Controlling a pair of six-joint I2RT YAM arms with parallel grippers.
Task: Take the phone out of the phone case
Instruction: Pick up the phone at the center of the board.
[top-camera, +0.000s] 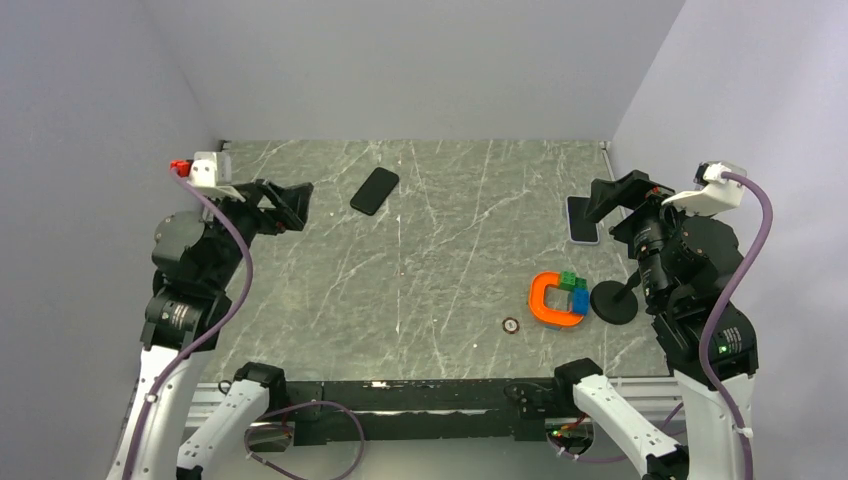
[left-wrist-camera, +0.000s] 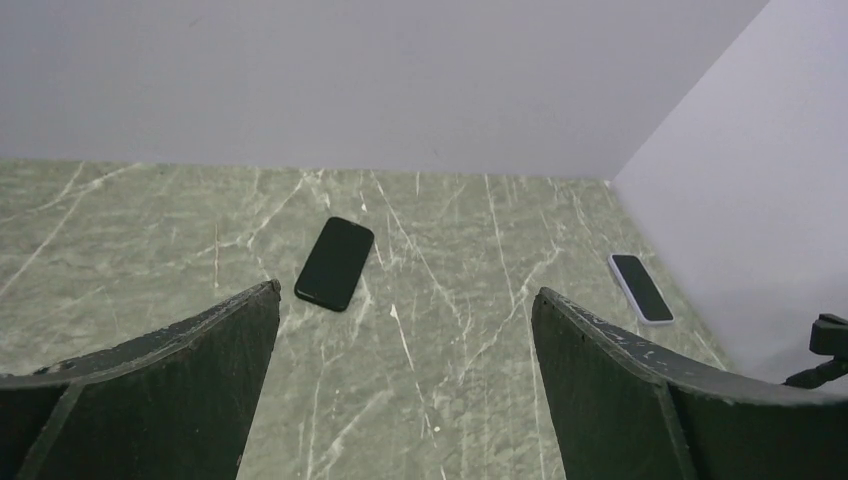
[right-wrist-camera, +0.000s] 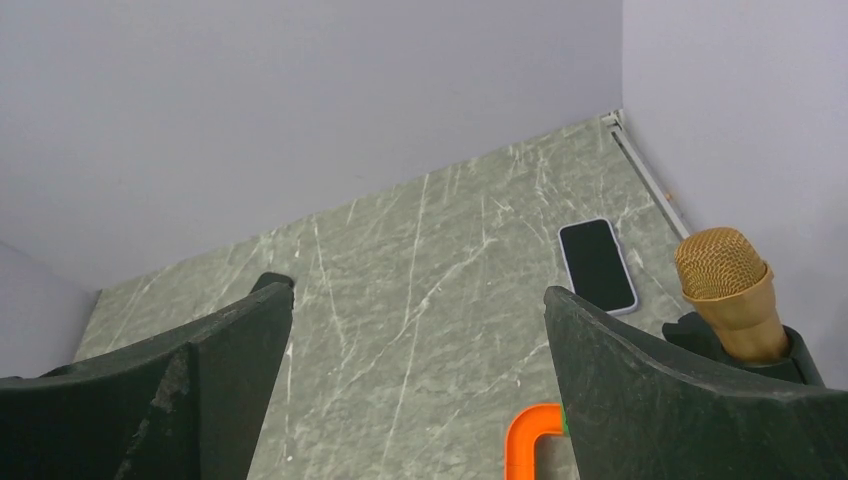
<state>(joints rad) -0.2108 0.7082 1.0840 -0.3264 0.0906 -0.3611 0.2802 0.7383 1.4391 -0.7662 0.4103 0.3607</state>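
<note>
Counter (top-camera: 450, 270): looks like stone, grey-green with white veins, smooth, with a mild sheen.
Dark phone (top-camera: 375, 190): black, smooth, rather matt.
Pale-edged phone (top-camera: 582, 220): glossy dark face, white rim that looks like plastic.
Microphone head (right-wrist-camera: 722, 265): gold metal mesh, fine grain.
Orange horseshoe piece (top-camera: 548, 302): smooth, shiny plastic.
Left claw (left-wrist-camera: 407, 292): fingers (left-wrist-camera: 170, 385) matt black, edges scuffed pale.
Right claw (right-wrist-camera: 419, 286): same matt black, worn edges.
Walls (top-camera: 400, 60): plain, matt.

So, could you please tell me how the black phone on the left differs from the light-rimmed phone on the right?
The black phone is dark all over; the light-rimmed phone has a pale border round its dark screen. The black phone lies at a slant in the top view; the light-rimmed phone lies nearly straight. Both lie flat, dark face up.
</note>
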